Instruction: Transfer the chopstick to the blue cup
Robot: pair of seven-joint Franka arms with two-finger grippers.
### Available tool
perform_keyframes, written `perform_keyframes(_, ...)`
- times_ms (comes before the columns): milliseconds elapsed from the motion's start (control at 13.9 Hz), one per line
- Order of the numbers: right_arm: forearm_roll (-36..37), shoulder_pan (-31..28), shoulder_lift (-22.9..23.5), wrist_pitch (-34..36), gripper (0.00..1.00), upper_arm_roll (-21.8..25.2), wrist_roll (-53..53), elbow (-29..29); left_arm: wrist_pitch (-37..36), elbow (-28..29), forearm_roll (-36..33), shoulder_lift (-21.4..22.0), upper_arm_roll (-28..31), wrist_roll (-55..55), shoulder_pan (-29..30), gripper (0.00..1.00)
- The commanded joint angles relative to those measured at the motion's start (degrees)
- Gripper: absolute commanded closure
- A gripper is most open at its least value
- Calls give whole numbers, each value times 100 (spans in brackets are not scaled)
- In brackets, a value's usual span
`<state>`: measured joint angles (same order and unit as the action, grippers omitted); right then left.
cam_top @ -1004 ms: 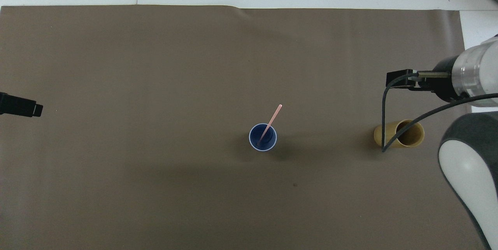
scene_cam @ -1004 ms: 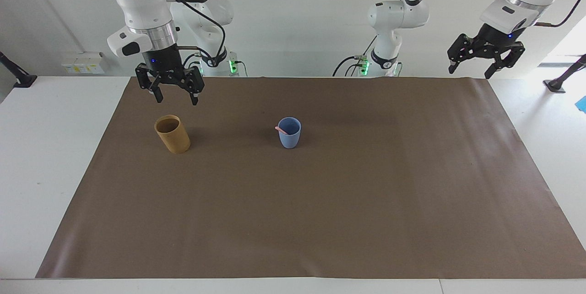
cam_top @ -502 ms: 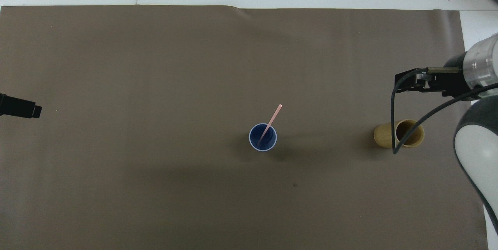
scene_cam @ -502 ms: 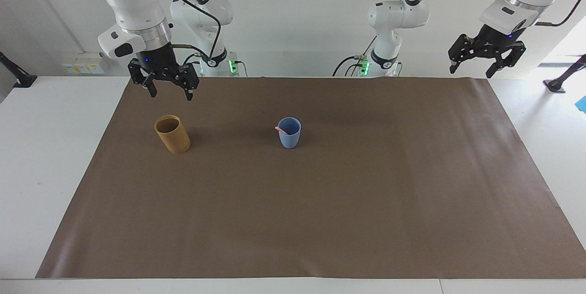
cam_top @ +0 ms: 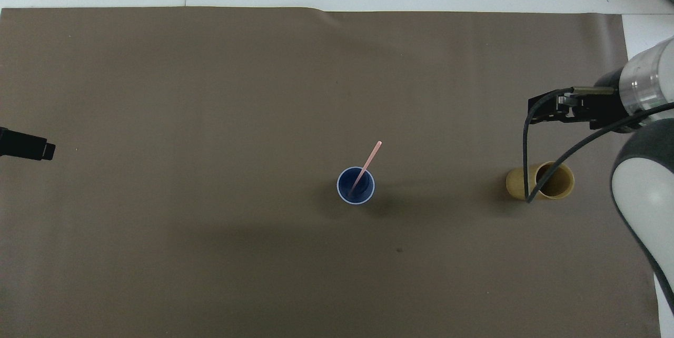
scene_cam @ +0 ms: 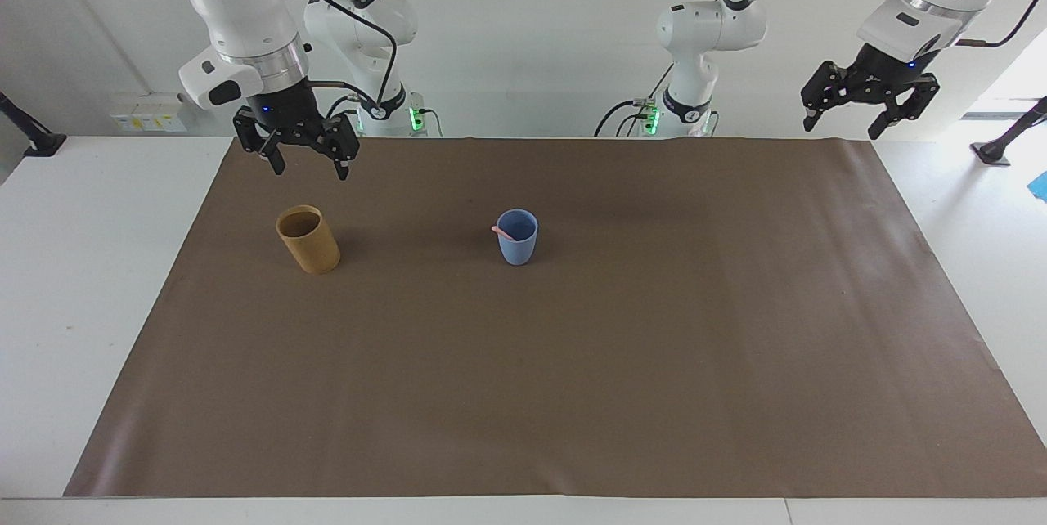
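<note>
The chopstick (cam_top: 365,169) stands slanted in the blue cup (scene_cam: 517,238), its upper end leaning over the rim. The cup sits upright on the brown mat (scene_cam: 572,361) covering the desk (scene_cam: 74,263), well apart from both tools. The right tool (scene_cam: 308,160) hangs empty with fingers spread, raised over the mat near the tan cylindrical cup (scene_cam: 308,240). The left tool (scene_cam: 842,114) is also spread wide and empty, up above the mat's corner at its arm's end.
</note>
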<state>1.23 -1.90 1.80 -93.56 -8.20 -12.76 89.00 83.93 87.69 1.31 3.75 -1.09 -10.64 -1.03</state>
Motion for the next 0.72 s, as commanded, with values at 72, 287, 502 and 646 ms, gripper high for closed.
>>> perform_keyframes(72,-149,-153,-311,-84,0,-32,124,310,-105,-41,-70,47,-40,-17,59,0)
perform_keyframes(287,-158,-206,-592,-75,0,-15,168,618,-105,-41,-70,47,-40,-17,67,0)
perform_keyframes(502,-175,-214,-637,-66,0,-23,159,689,-105,-33,-70,38,-40,-17,59,0)
perform_keyframes(646,-298,-215,-628,-84,0,-15,168,689,-105,-33,-70,47,-40,-17,59,0)
